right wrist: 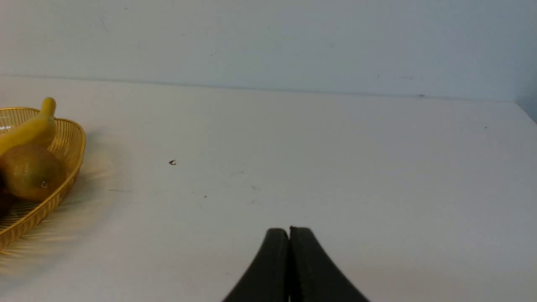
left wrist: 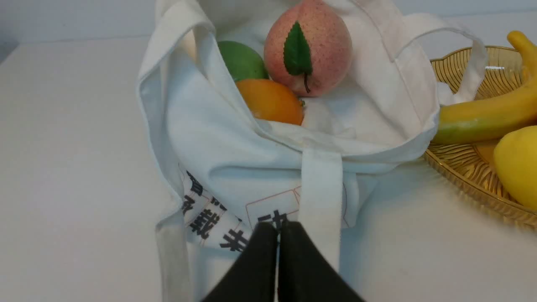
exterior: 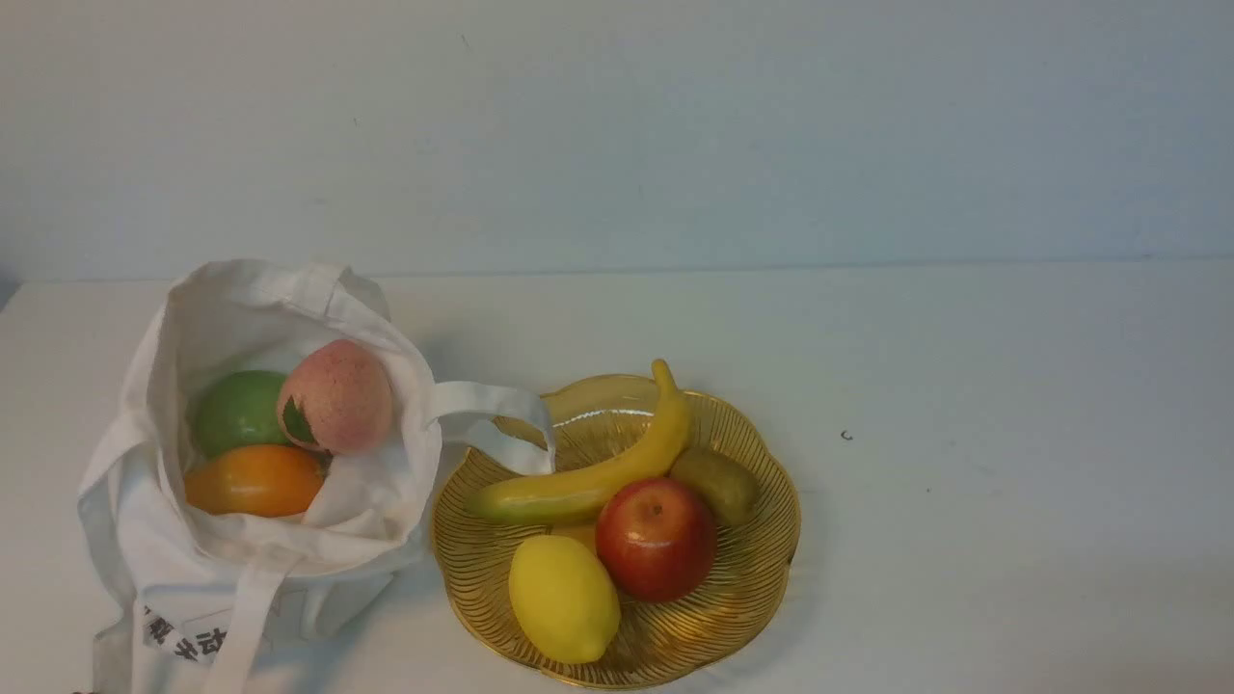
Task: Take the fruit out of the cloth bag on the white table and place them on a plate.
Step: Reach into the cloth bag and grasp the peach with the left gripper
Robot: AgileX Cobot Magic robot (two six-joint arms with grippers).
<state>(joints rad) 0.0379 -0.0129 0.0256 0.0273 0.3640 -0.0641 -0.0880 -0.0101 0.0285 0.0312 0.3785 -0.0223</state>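
Jaws of our left gripper: pressed together, nothing between them, close to the black printed characters at the cloth bag's lower edge; contact with the cloth we cannot tell.
Jaws of our right gripper: likewise closed on nothing, above bare white table, well apart from the plate.

We list further:
- Cloth bag: slumped on the table's left part, mouth open upward, just beside the plate.
- Peach: in the bag, uppermost, leaf showing.
- Green fruit: in the bag, touching the peach on its left.
- Orange fruit: in the bag, nearest us, below the other two.
- Strap handle: looped over the plate's far-left rim.
- Plate: golden wire, centre of the table, holding banana, apple, lemon and a brownish-green fruit.
- Dark speck: on the table right of the plate.
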